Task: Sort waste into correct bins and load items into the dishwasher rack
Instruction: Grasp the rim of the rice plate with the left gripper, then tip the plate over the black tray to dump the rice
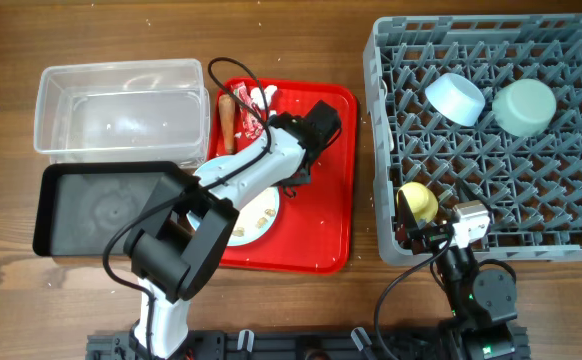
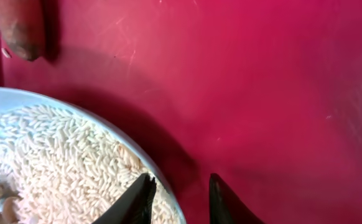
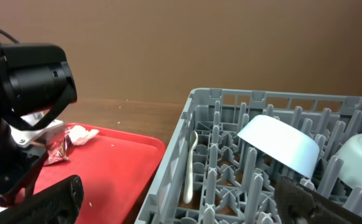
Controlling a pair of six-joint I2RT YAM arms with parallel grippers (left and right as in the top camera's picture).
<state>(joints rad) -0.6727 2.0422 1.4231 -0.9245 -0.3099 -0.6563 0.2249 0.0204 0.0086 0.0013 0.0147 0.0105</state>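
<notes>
My left gripper point(image 2: 182, 182) is open, its fingertips on either side of the rim of the light blue plate point(image 2: 56, 155), which holds pale crumbs point(image 1: 259, 218) on the red tray point(image 1: 321, 220). The carrot-like stick point(image 1: 228, 120), candy wrapper point(image 3: 56, 146) and tissue point(image 3: 78, 134) lie at the tray's far end. My right gripper point(image 3: 178, 190) is open and empty over the front left of the dishwasher rack point(image 1: 571, 245), next to the yellow cup point(image 1: 418, 200). The rack holds the light blue bowl point(image 1: 456, 98), mint-green bowl point(image 1: 524, 106) and white spoon point(image 3: 190, 165).
The clear tub point(image 1: 121, 105) stands at the far left, the black tub point(image 1: 101, 210) in front of it, both beside the red tray. My left arm point(image 1: 241, 180) stretches across the black tub's corner and the tray.
</notes>
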